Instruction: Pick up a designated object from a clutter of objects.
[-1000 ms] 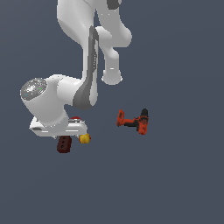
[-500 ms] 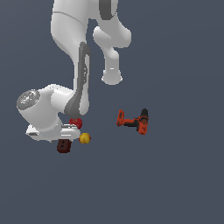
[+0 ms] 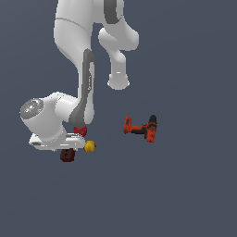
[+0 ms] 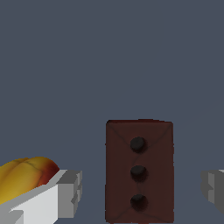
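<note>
Looking through the wrist view, you see the dark reddish-brown block lying flat on the grey tabletop, its face marked by three dark round holes in a row. The gripper is spread wide around it: one grey fingertip stands clear of one long side of the block, the other fingertip shows only at the picture's edge on the opposite side, and neither touches the block. You have open gaps on both sides. Just beyond the nearer finger, a yellow ball with a reddish patch peeks out, close to that finger but apart from the block.

In the exterior view, you find the white arm bent low, its wrist directly over the block, which pokes out beneath the hand. The yellow ball sits just beside the block, toward the exterior view's right. A red round fruit is partly hidden behind the arm's lower link, near the ball. Well apart, farther toward the exterior view's right, the orange-and-black power drill lies on its side on the tabletop. You cannot tell from either view how high the fingertips are above the surface.
</note>
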Tool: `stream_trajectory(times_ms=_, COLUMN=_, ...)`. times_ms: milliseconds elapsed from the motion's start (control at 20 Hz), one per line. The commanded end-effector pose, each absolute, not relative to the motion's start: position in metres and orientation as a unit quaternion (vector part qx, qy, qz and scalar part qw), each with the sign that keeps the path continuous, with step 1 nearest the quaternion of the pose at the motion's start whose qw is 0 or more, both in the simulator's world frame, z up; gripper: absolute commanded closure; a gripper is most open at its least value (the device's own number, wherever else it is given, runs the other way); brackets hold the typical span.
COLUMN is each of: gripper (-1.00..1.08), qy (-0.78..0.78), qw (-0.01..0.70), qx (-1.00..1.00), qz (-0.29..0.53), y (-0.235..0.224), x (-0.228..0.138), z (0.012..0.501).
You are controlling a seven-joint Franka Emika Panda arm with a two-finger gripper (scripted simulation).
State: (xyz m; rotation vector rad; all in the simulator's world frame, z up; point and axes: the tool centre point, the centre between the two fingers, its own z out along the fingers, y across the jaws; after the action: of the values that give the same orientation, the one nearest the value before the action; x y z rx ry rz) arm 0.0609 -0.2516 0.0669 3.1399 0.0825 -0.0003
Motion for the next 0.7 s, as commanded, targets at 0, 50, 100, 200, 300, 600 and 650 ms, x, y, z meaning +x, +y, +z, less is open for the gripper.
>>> stream_trajectory(times_ms=0, gripper=-0.92, qy=0.026, qw=0.0, qx=1.0, qz=-0.001, y=-0.252, x=0.06, z=0.055)
stream_trajectory(times_ms=50, gripper=-0.92, qy=0.026, qw=0.0, qx=1.0, qz=-0.001, y=-0.252, x=0.06, z=0.049)
stream_trajectory(times_ms=100, gripper=-0.92, qy=0.027, qw=0.0, qx=1.0, qz=0.0, y=-0.251, x=0.06, z=0.044)
stream_trajectory(times_ms=200, gripper=-0.92, qy=0.027, qw=0.0, qx=1.0, qz=0.0, y=-0.252, x=0.06, z=0.035)
stream_trajectory(times_ms=300, gripper=-0.92, qy=0.027, qw=0.0, qx=1.0, qz=0.0, y=-0.252, x=0.06, z=0.03)
stream_trajectory(times_ms=600, gripper=1.08, qy=0.027, qw=0.0, qx=1.0, qz=0.0, y=-0.252, x=0.061, z=0.027)
stream_trajectory(times_ms=650, gripper=1.08, qy=0.027, qw=0.0, qx=1.0, qz=0.0, y=-0.252, x=0.061, z=0.027)
